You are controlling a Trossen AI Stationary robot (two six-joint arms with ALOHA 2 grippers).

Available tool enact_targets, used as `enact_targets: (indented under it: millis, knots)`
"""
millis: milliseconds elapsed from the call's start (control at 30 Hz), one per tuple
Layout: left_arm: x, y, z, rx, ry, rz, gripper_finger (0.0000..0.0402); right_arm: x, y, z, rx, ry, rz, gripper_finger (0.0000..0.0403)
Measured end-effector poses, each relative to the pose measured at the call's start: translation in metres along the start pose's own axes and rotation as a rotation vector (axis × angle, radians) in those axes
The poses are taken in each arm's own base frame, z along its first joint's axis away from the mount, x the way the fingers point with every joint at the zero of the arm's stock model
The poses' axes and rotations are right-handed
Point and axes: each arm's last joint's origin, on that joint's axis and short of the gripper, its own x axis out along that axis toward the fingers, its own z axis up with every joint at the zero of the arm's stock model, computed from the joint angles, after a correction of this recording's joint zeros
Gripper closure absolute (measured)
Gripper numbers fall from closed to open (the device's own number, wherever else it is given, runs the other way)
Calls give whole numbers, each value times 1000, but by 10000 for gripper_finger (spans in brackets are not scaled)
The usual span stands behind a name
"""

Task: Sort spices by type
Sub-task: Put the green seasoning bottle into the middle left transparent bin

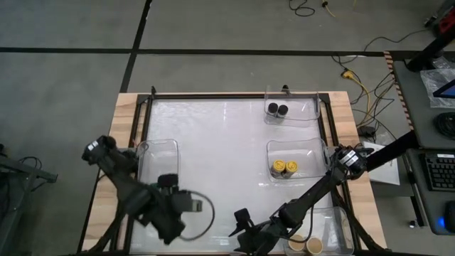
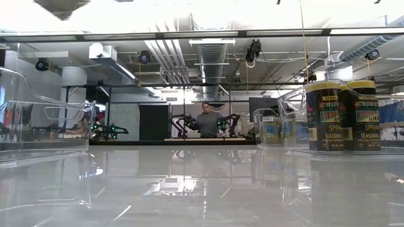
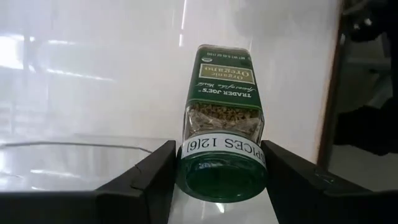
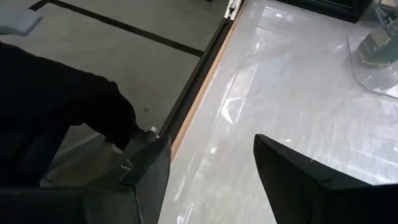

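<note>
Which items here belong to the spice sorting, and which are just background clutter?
Job: green-lidded jar in the left gripper; yellow-lidded jars; black-lidded jars; tan-lidded jars; clear bins.
Background: keyboard; floor cables; person.

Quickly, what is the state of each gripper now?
Left gripper: closed on the green-lidded oregano jar.
Right gripper: open, holding nothing.

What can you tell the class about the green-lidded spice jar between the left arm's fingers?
The green-lidded jar is clear glass with a dark green label reading Organic Oregano and dried flakes inside. Its green lid, banded by a white sticker, points toward the wrist camera. It sits between the left gripper fingers, held above the white table.
</note>
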Motion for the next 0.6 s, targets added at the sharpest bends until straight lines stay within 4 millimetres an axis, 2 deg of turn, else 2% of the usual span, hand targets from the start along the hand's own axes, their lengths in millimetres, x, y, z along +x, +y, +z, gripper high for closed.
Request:
enact_targets:
  millis: [100, 200, 367, 600]
  knots:
    - [-6, 24, 5, -4, -19, 4, 213, 0, 0, 0, -2, 2, 0, 184]
    - [-12, 49, 0, -48, -25, 10, 213, 0, 0, -1, -8, 5, -1, 184]
    - [-6, 82, -28, -165, 46, 12, 213, 0, 0, -2, -16, 24, -3, 184]
    - [5, 105, -61, -256, 98, 36, 213, 1, -5, -3, -34, 26, -13, 184]
